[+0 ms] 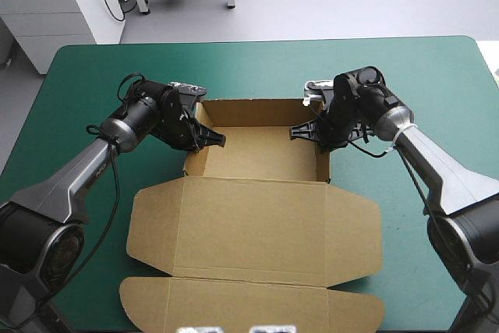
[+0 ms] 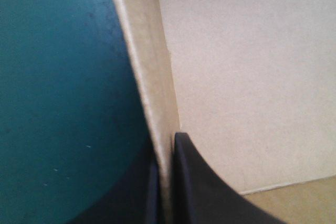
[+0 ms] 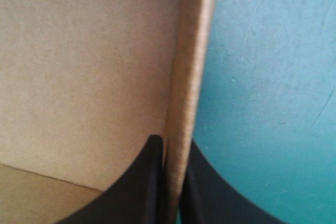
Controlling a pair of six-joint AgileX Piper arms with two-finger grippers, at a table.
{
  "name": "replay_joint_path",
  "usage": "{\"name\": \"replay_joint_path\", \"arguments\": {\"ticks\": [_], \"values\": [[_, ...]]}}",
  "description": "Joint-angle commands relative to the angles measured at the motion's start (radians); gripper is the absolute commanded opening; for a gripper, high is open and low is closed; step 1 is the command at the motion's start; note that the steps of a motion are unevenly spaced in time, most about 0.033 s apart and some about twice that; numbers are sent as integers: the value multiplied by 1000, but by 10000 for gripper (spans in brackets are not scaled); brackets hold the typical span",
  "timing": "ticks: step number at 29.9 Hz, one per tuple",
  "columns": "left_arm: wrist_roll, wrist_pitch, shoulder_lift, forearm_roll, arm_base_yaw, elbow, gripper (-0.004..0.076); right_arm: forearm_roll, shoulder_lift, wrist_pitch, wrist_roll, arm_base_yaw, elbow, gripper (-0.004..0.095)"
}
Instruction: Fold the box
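Lying where: the box (image 1: pixel 257 224) sits mid-table on the teal-green cover (image 1: pixel 257 68), with its open tray toward the far edge and the lid (image 1: pixel 234 220) spread flat toward the near edge.
Tray: the far wall and both side walls stand upright around the tray floor (image 1: pixel 261 154).
Grip, left: the left gripper (image 1: pixel 214 139) is pinched onto the left wall (image 2: pixel 149 77), one black finger inside the tray and one outside, the board tight between them.
Grip, right: the right gripper (image 1: pixel 302 132) is clamped the same way on the right wall (image 3: pixel 189 66).
High view alone gives: the box's whole outline, the lid's side flaps and its long end flap at the near edge, and both arms reaching in from opposite sides to the tray.
Left wrist view alone gives: the pinch close up, with the wall's top edge running straight ahead of the fingertips. The cover lies on the wall's outer side. On its inner side are a pale inner face and a strip of floor.
Right wrist view alone gives: the mirror of that, with the cover outside the wall and the inner face and floor inside.
Wrist views' reach: only one wall and its nearest surroundings each.
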Motion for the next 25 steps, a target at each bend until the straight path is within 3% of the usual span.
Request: {"name": "replay_joint_path", "arguments": {"ticks": [1, 5, 8, 16, 21, 25], "values": [[45, 11, -15, -54, -17, -9, -7, -13, -39, -17, -41, 1, -41, 176], [45, 16, -15, -62, -17, -9, 38, -14, -38, -25, -39, 1, -41, 395], [45, 23, -15, -62, -17, -9, 115, -16, -38, -25, -27, 1, -41, 463], [45, 38, -19, -55, -17, -40, 444, -18, -50, 2, -29, 1, -48, 472], [45, 105, -19, -54, -17, -171, 460, -39, -58, 101, -29, 1, -136, 472], [45, 171, -19, -54, -17, -284, 460, -25, -90, 101, -29, 1, -204, 472]]}}
